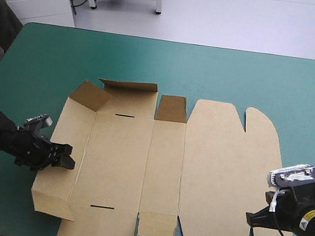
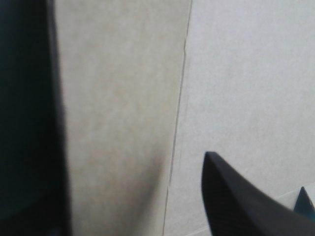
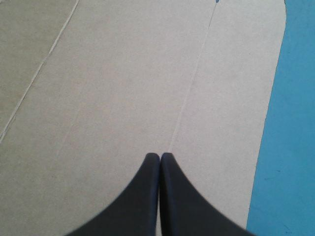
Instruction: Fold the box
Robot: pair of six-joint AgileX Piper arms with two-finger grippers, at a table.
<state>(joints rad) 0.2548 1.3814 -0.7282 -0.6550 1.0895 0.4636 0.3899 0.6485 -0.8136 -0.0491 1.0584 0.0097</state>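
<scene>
The brown box (image 1: 161,172) lies as a cut sheet on the teal-green cover, mostly flat. Its left wall panel (image 1: 68,134) is tilted up a little. My left gripper (image 1: 66,161) reaches in from the left at that panel's outer edge. In the left wrist view the left gripper (image 2: 133,147) is open, its fingers (image 2: 246,201) wide apart, with brown board (image 2: 123,88) filling the space ahead. My right gripper (image 1: 251,218) rests over the rounded lid flap (image 1: 272,190) near the sheet's right edge. There the right gripper (image 3: 160,155) is shut, its tip over bare board (image 3: 123,88).
At the sheet's far edge, a corner flap (image 1: 89,95), a wide flap (image 1: 129,88) and a small flap (image 1: 172,108) stand raised. Bare teal-green cover (image 1: 212,73) spreads beyond the box and along its right edge (image 3: 290,123).
</scene>
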